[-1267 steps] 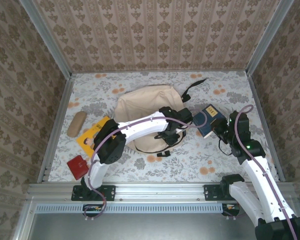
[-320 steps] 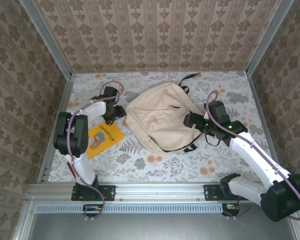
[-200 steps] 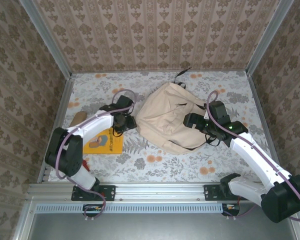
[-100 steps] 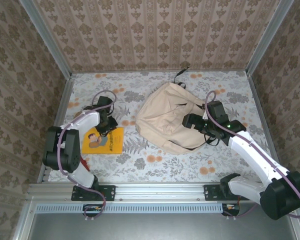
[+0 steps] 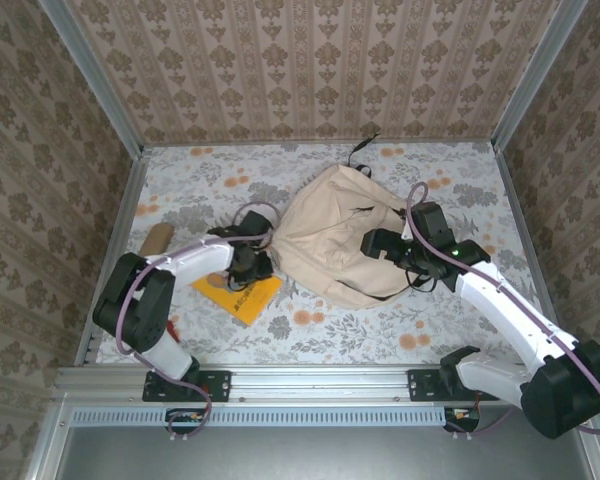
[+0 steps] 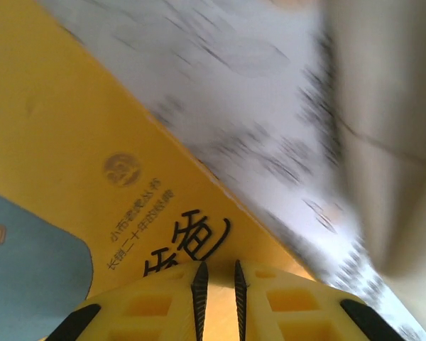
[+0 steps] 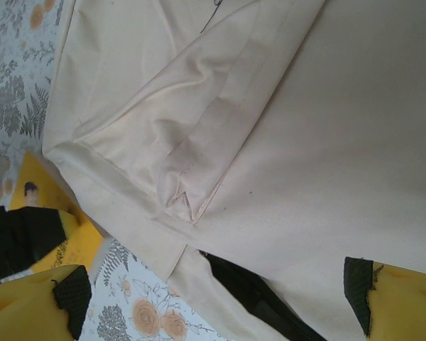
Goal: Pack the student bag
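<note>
I read the left gripper [image 6: 217,268] as clamped on the edge of the yellow book [image 5: 245,298], just left of the bag [image 5: 325,235]. The bag lies mid-table [image 5: 410,325], slightly towards the back. The right gripper [image 5: 372,243] sits at the bag's right side, jaws spread wide over the fabric.

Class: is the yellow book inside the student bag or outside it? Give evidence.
Outside. In the top view the yellow book lies on the floral table, just left of the student bag.
</note>
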Motion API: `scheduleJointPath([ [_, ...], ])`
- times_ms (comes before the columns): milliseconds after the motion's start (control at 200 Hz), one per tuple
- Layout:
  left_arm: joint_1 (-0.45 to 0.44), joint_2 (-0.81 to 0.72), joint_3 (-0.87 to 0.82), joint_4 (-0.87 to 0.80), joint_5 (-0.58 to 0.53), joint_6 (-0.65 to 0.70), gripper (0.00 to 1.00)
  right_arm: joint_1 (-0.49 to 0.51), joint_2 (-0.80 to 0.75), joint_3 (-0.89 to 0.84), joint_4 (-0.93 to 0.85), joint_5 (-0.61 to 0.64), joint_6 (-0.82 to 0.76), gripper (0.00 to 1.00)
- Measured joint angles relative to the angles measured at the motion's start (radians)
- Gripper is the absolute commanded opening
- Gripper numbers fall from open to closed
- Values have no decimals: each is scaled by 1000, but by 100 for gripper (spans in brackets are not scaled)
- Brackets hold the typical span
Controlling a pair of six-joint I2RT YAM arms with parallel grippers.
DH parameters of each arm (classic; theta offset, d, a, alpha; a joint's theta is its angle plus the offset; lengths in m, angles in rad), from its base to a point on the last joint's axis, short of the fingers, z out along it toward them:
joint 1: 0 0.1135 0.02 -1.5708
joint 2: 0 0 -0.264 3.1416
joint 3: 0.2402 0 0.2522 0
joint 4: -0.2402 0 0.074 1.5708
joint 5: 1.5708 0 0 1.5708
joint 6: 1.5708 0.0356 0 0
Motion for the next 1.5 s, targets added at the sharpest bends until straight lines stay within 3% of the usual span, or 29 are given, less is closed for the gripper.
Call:
scheduleJointPath([
  [180, -144, -59, -35, -13, 15, -78, 23, 64, 0, 0, -1, 5, 8, 93],
  [320, -165, -185, -50, -48, 16, -105, 34, 142, -1, 0, -2, 31, 26, 85],
  [460, -113, -364, -75, -58, 14, -100, 52, 253, 14, 9, -16, 68, 29, 80],
  [665, 79, -536, -217, -79, 64, -85, 69, 408, 162, 95, -18, 121, 14, 79],
  [900, 240, -599, -326, -90, 134, -84, 66, 480, 454, 241, 1, 124, -26, 71],
  [1205, 296, -555, -414, -51, 179, -109, 48, 530, 778, 489, -2, 24, -100, 50],
  [1500, 306, -447, -423, 21, 223, -111, 40, 534, 937, 618, -63, -18, -156, 49],
])
